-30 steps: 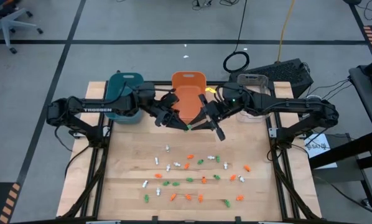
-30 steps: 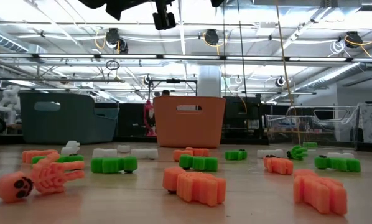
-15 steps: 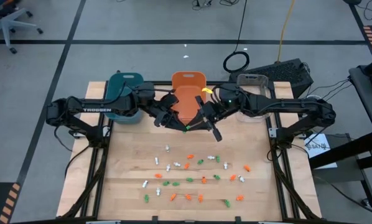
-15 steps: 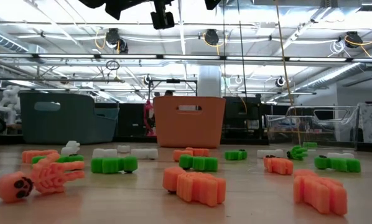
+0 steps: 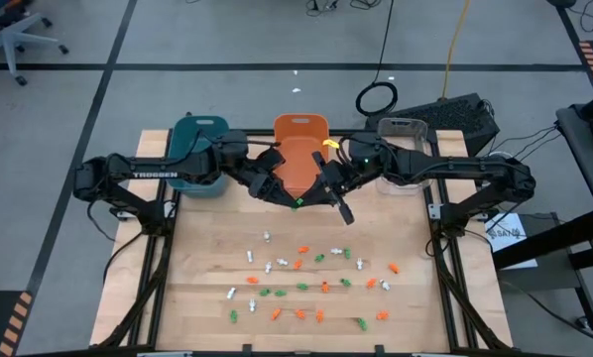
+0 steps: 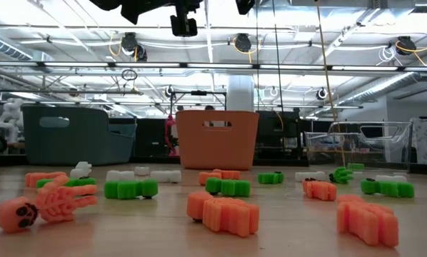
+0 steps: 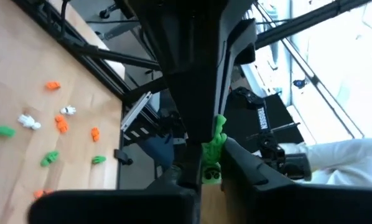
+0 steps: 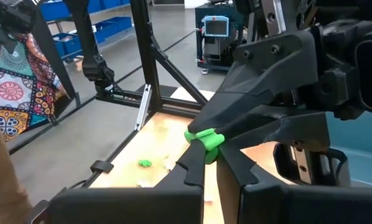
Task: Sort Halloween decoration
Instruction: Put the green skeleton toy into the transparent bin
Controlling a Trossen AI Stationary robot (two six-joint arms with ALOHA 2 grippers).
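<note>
A small green trinket (image 5: 297, 203) hangs high above the table in front of the orange bin (image 5: 299, 139), and both grippers meet on it. My left gripper (image 7: 214, 177) comes in from the table's left, level, and is opening around it. My right gripper (image 8: 211, 163) comes in from the table's right, slightly nose-down, and is shut on it. Several orange, white and green trinkets (image 5: 306, 283) lie scattered flat on the wooden table nearer the front edge. My left gripper is letting go of the green trinket's one end (image 7: 211, 169) between its two fingers, coming level from the table's left. The trinket sticks out past the fingertips, clear of the table. My right gripper pinches the trinket's other end (image 8: 206, 140) at its fingertips, coming from the table's right and facing the left gripper.
A teal bin (image 5: 199, 149), the orange bin and a clear bin (image 5: 404, 134) stand in a row along the table's far edge. Dark frame rails (image 5: 440, 268) run down both sides. Bare wood lies between the bins and the scattered trinkets.
My right gripper has closed on the green trinket. My left gripper has stayed in place and rolled slightly about its own line. The trinkets on the table have not moved.
</note>
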